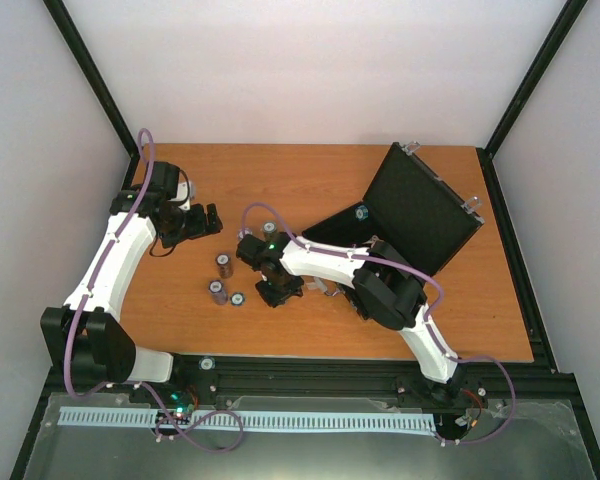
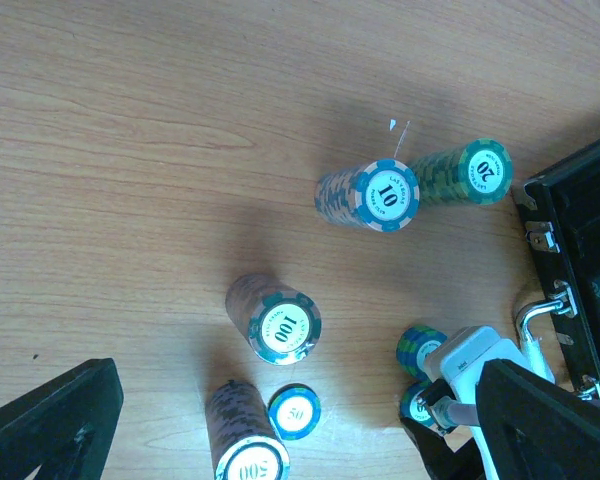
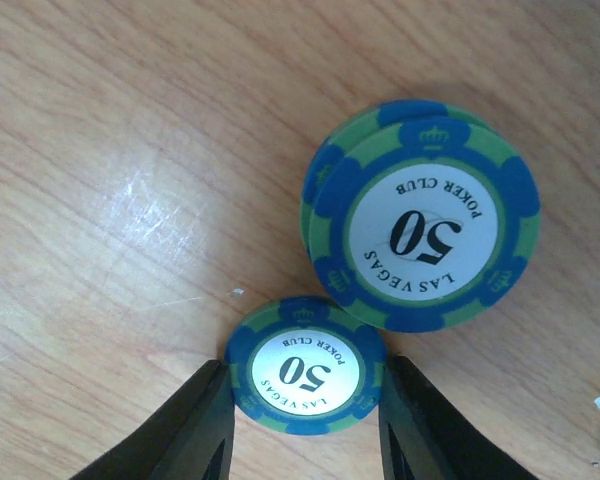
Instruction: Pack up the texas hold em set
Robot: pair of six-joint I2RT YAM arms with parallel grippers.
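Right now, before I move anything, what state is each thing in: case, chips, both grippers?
Flat black rectangular case with silver corners: open, lid raised.
Tall chip stacks on the wooden table: upright, outside the case.
Low blue-and-green 50 chip pile: flat on the table, between the right gripper's fingers.
Right gripper: fingers at the pile's edges; grip unclear.
Left gripper: open, empty.

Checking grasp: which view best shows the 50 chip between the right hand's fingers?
Right wrist: the 50 chip lies face up between the fingers of the right hand. Left wrist shows only its edge; top external hides it under the hand.
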